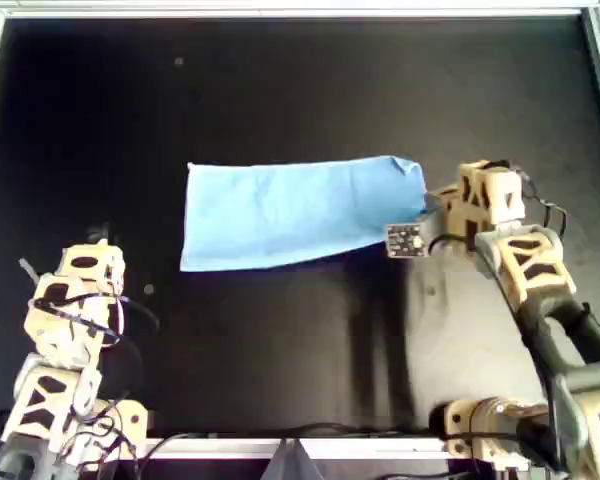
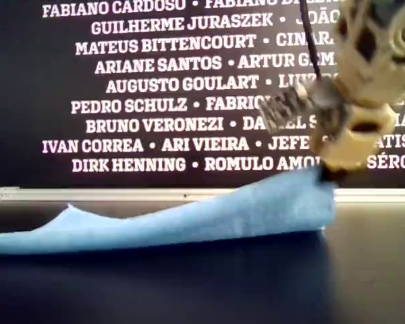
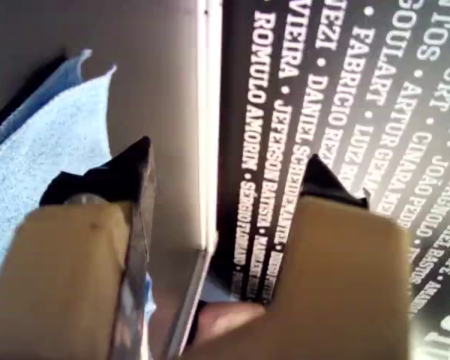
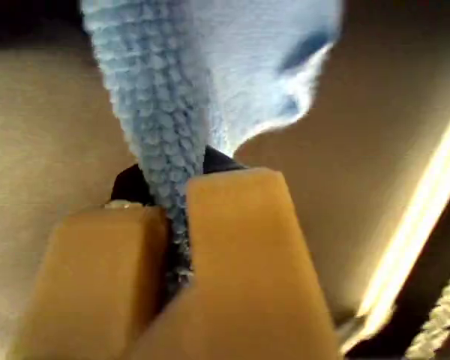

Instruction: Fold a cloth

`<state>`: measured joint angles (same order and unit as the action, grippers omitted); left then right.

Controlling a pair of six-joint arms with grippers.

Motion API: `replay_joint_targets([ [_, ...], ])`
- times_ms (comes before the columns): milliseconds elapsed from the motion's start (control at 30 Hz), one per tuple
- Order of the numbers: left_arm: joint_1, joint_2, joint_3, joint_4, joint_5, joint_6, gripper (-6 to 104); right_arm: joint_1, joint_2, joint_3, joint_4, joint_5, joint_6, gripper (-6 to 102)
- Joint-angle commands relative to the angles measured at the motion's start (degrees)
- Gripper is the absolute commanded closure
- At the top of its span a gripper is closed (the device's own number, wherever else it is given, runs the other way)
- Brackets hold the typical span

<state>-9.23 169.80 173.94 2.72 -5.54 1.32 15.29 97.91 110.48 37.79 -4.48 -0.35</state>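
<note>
The light-blue cloth (image 1: 290, 215) lies as a long folded band across the middle of the black table in the overhead view. Its end at that view's right is lifted off the surface. My right gripper (image 1: 427, 205) is shut on that raised end. In the right wrist view the fabric (image 4: 210, 67) is pinched tight between the tan fingers (image 4: 232, 247). The exterior view shows the cloth (image 2: 209, 219) sloping up to the right gripper (image 2: 327, 177). My left gripper (image 3: 225, 165) is open and holds nothing. It sits at the overhead view's lower left (image 1: 98, 250), apart from the cloth (image 3: 45, 150).
A silver frame (image 1: 280, 12) borders the black table (image 1: 280, 350). A dark banner with white names (image 2: 162, 81) stands behind the table in the exterior view. Cables hang from the right arm (image 1: 550, 215).
</note>
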Motion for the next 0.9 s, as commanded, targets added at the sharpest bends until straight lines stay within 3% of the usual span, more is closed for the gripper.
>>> replay_joint_targets([
  [0,1.41,0.35,-0.79,-0.18,-0.35,0.35,28,4.92,3.43,-5.01,-0.09,-0.18,0.35,97],
  [267,1.41,0.35,-0.79,-0.18,-0.35,0.35,28,18.37,-5.54,-17.75,-0.18,0.7,0.44,97],
  [867,1.49,0.35,-0.79,-0.18,-0.35,0.35,28,32.7,-45.26,-69.17,-0.18,-0.09,0.35,97],
])
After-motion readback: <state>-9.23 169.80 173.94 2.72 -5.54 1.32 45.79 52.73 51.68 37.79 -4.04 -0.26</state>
